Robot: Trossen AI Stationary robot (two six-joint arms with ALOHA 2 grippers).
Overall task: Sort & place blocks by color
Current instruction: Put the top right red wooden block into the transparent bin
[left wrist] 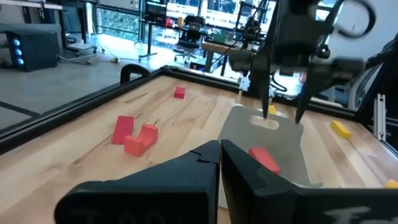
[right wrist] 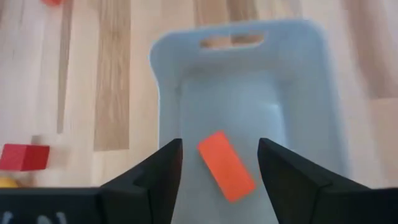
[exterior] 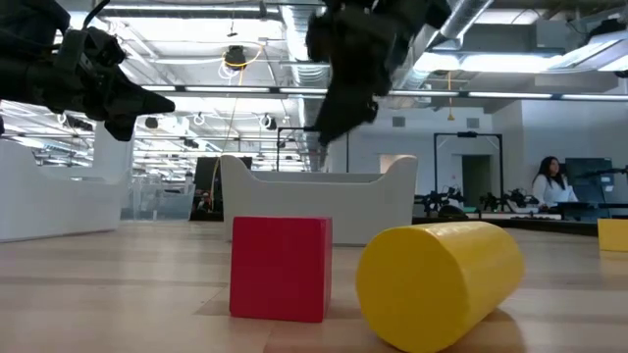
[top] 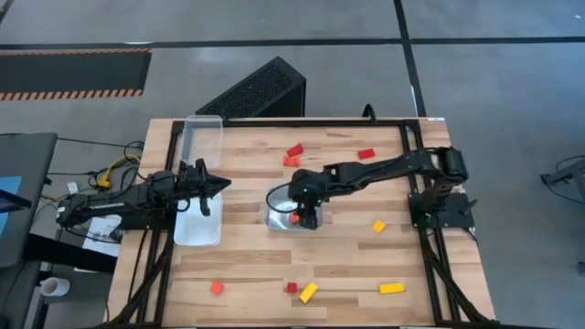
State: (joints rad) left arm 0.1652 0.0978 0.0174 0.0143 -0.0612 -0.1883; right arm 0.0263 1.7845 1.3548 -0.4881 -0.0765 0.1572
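A red block (right wrist: 227,165) lies flat on the floor of a small clear tray (right wrist: 298,87) at the table's middle. My right gripper (right wrist: 219,144) hangs open above it, pointing steeply down, one finger on each side of the block without touching it. In the high view this gripper (top: 302,215) is over the tray (top: 277,217). My left gripper (top: 218,185) is shut and level over a longer clear tray (top: 201,137) at the left. Loose blocks lie on the table: red (top: 294,150), orange (top: 291,161), red (top: 366,153), yellow (top: 378,226).
Near the front edge lie an orange block (top: 217,288), a red cube (top: 292,287), a yellow piece (top: 308,291) and a yellow bar (top: 392,288). A black frame (top: 416,137) borders the table. A dark box (top: 260,91) stands beyond the far edge.
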